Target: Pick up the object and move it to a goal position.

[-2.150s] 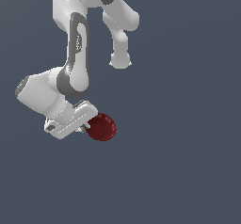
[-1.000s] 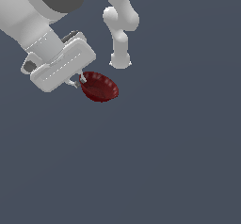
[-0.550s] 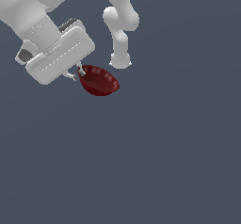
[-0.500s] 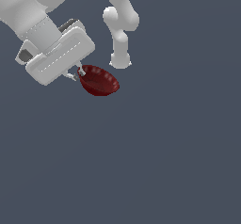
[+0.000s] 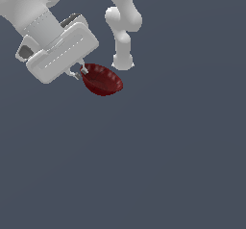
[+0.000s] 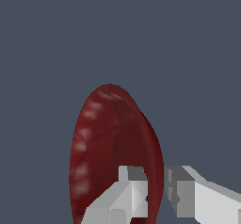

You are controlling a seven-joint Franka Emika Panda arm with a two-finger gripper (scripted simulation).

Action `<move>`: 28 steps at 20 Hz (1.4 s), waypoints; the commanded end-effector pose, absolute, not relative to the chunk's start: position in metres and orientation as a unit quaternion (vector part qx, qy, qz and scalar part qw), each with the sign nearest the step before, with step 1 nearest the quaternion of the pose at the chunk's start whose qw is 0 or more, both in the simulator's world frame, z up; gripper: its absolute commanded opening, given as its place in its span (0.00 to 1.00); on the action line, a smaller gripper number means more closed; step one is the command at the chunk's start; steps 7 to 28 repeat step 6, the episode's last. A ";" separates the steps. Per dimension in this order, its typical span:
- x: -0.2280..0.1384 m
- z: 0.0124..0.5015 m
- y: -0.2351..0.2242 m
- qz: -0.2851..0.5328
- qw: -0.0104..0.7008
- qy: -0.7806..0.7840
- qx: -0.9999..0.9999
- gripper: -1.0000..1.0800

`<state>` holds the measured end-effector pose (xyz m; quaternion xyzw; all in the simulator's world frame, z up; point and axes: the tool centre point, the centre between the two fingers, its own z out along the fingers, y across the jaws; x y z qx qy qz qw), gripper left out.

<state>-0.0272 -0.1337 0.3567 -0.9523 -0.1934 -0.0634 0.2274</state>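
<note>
Two white fingers [image 6: 129, 190] pinch the rim of the dark red bowl [image 5: 102, 80] between them, one inside, one outside. The gripper [image 5: 79, 72] holds it tilted, beside the arm's white base [image 5: 123, 59].

Arm: my white arm [image 5: 29, 11] enters from the upper corner on the exterior view's left, close to the camera.
Base column: my pedestal [image 5: 123, 31] stands farther back, to the exterior view's right of the wrist.
Gripper: my gripper [image 5: 80, 72] [image 6: 157, 190] is clamped on the bowl [image 5: 102, 80] [image 6: 110, 152] rim, one finger inside and one outside.
</note>
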 end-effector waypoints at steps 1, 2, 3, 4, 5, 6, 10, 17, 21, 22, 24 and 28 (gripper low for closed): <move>-0.029 0.371 -0.128 -0.065 0.226 -0.194 -0.952 0.00; -0.030 0.375 -0.126 -0.065 0.226 -0.194 -0.952 0.00; -0.031 0.378 -0.125 -0.065 0.226 -0.194 -0.952 0.00; -0.031 0.380 -0.124 -0.065 0.226 -0.194 -0.952 0.00; -0.032 0.381 -0.124 -0.065 0.226 -0.194 -0.952 0.00; -0.032 0.382 -0.124 -0.065 0.226 -0.194 -0.952 0.00; -0.032 0.382 -0.124 -0.065 0.226 -0.194 -0.952 0.00; -0.032 0.382 -0.124 -0.065 0.226 -0.194 -0.952 0.00; -0.032 0.382 -0.124 -0.065 0.226 -0.194 -0.952 0.00; -0.032 0.382 -0.124 -0.065 0.226 -0.194 -0.952 0.00; -0.032 0.382 -0.124 -0.065 0.226 -0.194 -0.952 0.00; -0.032 0.382 -0.124 -0.065 0.226 -0.194 -0.952 0.00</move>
